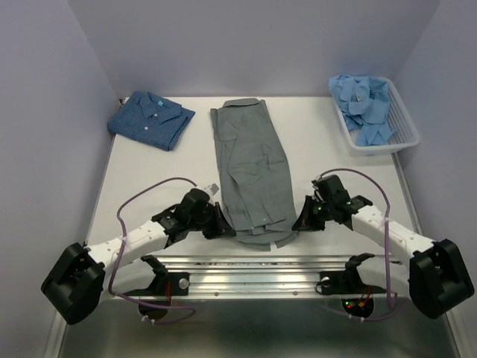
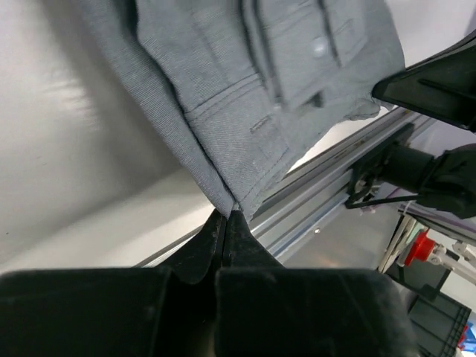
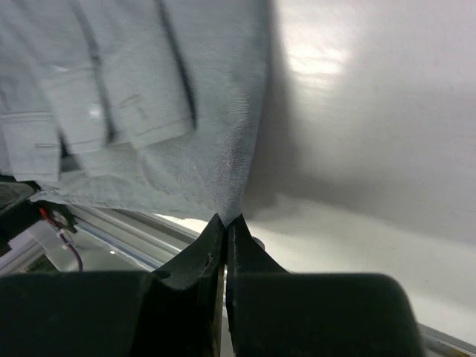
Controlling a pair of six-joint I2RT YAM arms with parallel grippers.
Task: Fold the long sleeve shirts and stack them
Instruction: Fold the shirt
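Note:
A dark grey long sleeve shirt [image 1: 252, 164] lies lengthwise down the middle of the table, folded into a long strip. My left gripper [image 1: 221, 226] is shut on its near left corner; the left wrist view shows the cloth [image 2: 223, 111] pinched at the jaw tips [image 2: 227, 216]. My right gripper [image 1: 298, 222] is shut on its near right corner; the right wrist view shows the cloth [image 3: 163, 111] pinched at the jaw tips [image 3: 225, 220]. A folded dark blue patterned shirt [image 1: 151, 119] lies at the far left. Light blue shirts [image 1: 365, 108] are heaped in the basket.
The white slatted basket [image 1: 406, 134] stands at the far right. A metal rail [image 1: 253, 272] runs along the near table edge, close under both grippers. Walls close in the left, right and back sides.

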